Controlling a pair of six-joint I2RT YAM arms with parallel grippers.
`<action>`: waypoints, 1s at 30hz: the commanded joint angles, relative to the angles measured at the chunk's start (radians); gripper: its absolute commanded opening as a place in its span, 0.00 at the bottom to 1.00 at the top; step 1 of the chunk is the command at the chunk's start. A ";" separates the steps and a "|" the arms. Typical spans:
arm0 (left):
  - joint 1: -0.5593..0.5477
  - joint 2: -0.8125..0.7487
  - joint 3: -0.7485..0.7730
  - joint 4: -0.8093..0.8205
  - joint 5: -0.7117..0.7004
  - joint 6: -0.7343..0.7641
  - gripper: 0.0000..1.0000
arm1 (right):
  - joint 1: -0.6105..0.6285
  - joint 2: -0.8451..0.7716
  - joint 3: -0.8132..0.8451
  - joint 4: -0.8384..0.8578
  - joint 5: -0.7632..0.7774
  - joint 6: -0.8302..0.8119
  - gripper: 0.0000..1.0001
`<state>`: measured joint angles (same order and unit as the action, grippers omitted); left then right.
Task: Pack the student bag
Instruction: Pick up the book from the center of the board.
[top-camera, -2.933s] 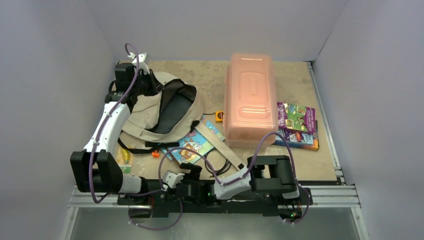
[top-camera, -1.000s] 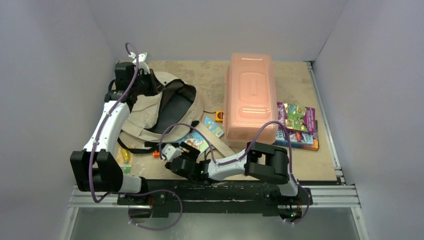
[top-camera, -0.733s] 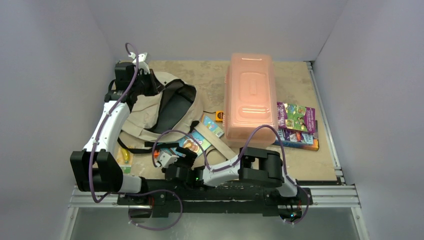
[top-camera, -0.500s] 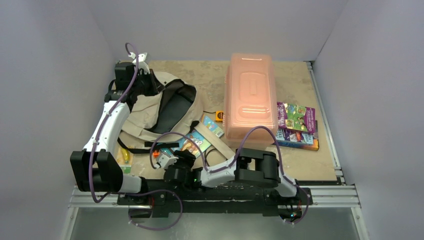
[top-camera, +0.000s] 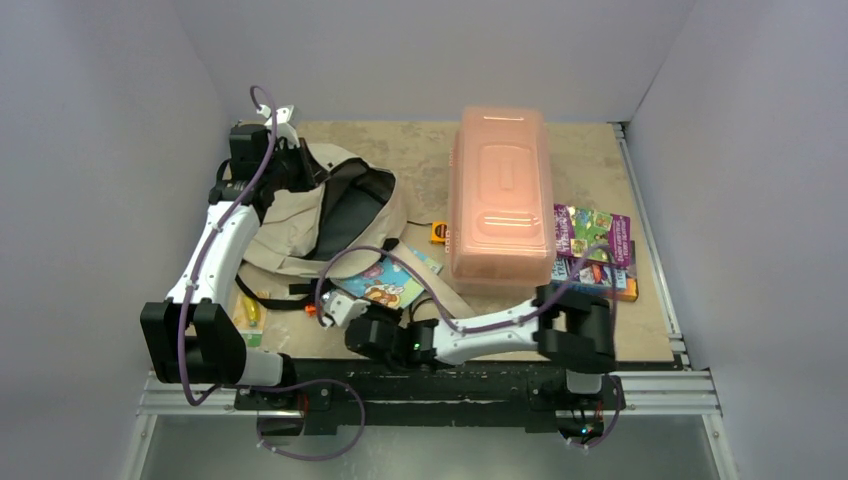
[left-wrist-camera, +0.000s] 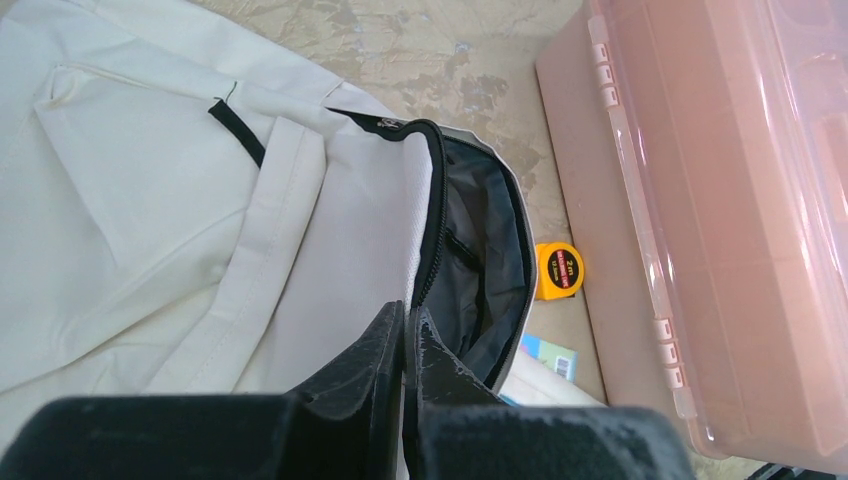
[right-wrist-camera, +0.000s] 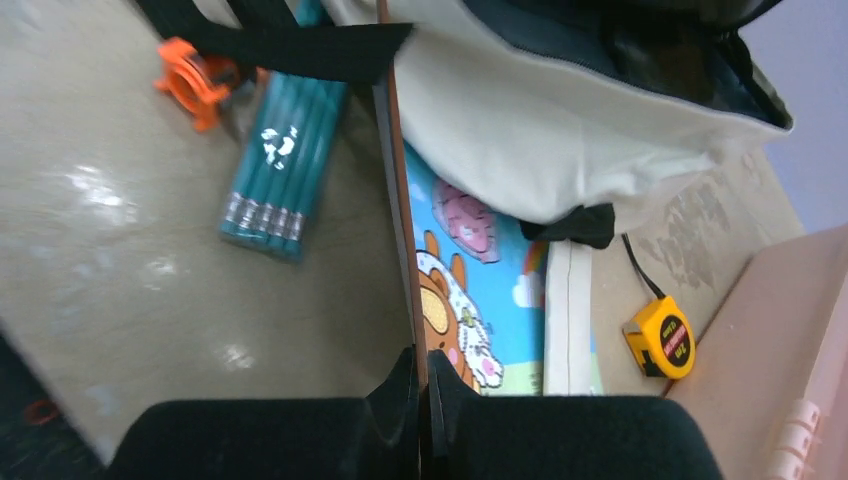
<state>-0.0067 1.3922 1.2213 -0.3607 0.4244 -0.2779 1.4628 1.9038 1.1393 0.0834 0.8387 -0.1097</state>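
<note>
L claw (left-wrist-camera: 406, 322) pinched on student bag (left-wrist-camera: 150, 200) rim; R claw (right-wrist-camera: 419, 362) clamps picture book (right-wrist-camera: 470, 290) by its edge.

label on tape measure (left-wrist-camera: 560, 271) legible, reads "2m"

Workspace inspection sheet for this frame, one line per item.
Surface: mottled beige table, crowded.
Job's things: student bag lies open with its dark lining showing; picture book lies by the bag's mouth, not inside.
Clutter: pink lidded box; stack of books to its right; yellow tape measure; teal pencils; orange clip.
Grippers: left gripper is shut on the bag's opening rim; right gripper is shut on the picture book's edge.
Cables: purple cables loop along both arms; no snag seen.
Surroundings: plain grey walls on three sides; metal rail at the near edge.
</note>
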 joint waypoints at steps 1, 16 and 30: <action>0.033 -0.008 0.050 0.031 0.024 -0.009 0.00 | -0.005 -0.236 -0.050 -0.021 -0.254 0.021 0.00; 0.048 -0.039 0.044 0.038 0.039 -0.004 0.00 | -0.112 -0.604 -0.024 -0.079 -0.496 0.195 0.00; 0.051 -0.090 0.046 0.059 0.103 -0.023 0.00 | -0.317 -0.656 0.184 -0.076 -0.306 -0.123 0.00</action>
<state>0.0326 1.3567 1.2213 -0.3607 0.4831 -0.2783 1.1530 1.2236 1.2957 -0.0757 0.4339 0.0227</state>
